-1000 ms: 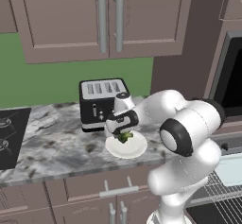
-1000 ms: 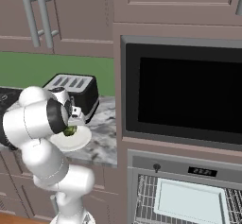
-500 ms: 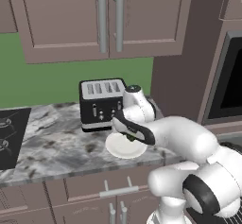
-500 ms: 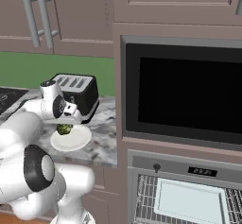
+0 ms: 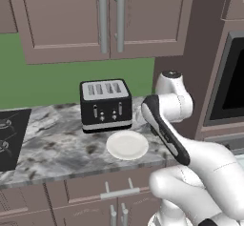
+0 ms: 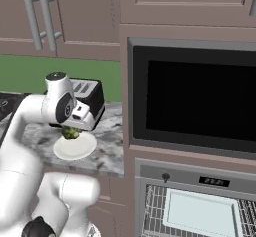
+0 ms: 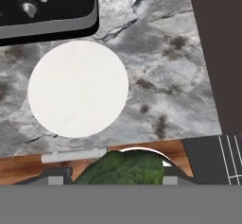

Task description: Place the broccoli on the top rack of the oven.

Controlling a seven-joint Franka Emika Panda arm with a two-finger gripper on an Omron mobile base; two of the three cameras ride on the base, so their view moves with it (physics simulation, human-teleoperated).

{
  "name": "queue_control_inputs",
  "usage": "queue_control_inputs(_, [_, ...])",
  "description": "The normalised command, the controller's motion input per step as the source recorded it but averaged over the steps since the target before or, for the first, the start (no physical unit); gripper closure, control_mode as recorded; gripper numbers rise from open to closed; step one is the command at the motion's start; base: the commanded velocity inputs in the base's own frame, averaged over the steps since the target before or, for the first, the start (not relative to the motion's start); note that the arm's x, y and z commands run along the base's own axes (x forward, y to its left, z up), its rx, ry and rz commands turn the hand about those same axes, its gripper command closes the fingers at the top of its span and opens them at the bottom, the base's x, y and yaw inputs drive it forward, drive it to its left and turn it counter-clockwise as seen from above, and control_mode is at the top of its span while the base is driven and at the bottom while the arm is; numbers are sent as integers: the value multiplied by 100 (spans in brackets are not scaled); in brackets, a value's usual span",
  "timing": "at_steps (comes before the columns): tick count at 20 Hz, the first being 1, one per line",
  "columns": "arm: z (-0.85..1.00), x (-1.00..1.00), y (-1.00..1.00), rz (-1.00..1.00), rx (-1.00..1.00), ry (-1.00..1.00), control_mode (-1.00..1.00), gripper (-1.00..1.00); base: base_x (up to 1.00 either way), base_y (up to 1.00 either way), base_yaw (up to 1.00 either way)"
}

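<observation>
Marbled grey surface (image 5: 52, 146) beneath brown wall cabinets, carrying a black toaster (image 5: 106, 105) and a bare white plate (image 7: 78, 88). Hand (image 6: 75, 129) closed on the broccoli (image 6: 71, 133), which hangs clear above the plate. Broccoli head fills the gap between the two fingertips (image 7: 56, 179) in the hand view. Oven (image 6: 200, 181) lies to the right and lower, door open, top rack (image 6: 155, 206) carrying a pale tray (image 6: 200, 213). Probable risks: the floret slipping from a shallow pinch during the wide swing, or the forearm striking the cabinet wall beside the surface.
</observation>
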Motion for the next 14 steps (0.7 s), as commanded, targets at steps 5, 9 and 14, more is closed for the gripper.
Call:
queue_control_inputs(5, [75,-85,-53,-8,12,2,-100,100,0,0,0])
queue_control_inputs(9, [21,-100,-68,-3,2,0,-100,100,0,0,0])
queue_control_inputs(14, [3,-83,-97,0,0,-4,-100,100,0,0,0])
